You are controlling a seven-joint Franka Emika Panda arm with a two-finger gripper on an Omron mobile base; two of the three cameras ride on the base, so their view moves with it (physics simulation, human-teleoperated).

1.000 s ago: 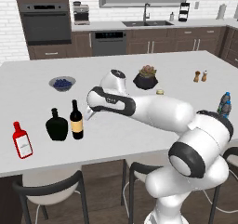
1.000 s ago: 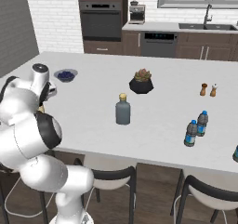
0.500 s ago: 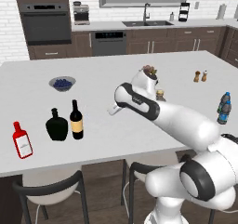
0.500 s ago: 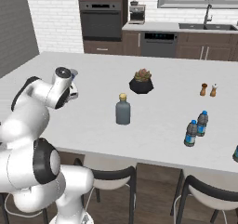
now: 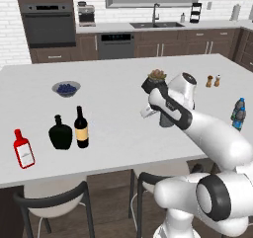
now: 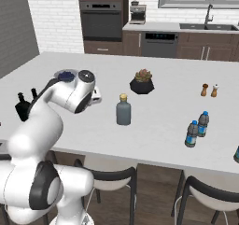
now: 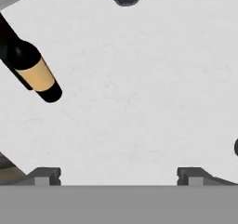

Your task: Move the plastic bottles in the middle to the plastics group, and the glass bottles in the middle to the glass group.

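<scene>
On the counter: we see a white island top (image 5: 113, 79), dark cabinets, wall oven (image 5: 47, 22) and sink (image 5: 154, 24) behind
Stools: we count at least three at the near edge
Glass group: two, black flask (image 5: 60, 133) and red bottle (image 5: 22, 149), far left
Wine bottle (image 5: 81, 129): one, upright just beside the flask
Grey bottle (image 6: 123, 110): one, mid-counter
Water bottles (image 6: 196, 128): three, on the right
Extras: blueberry bowl (image 5: 66, 88), potted plant (image 6: 142, 81), two shakers (image 6: 209, 89)
Fingers (image 7: 118, 175): spread wide, holding nothing, above bare counter
</scene>
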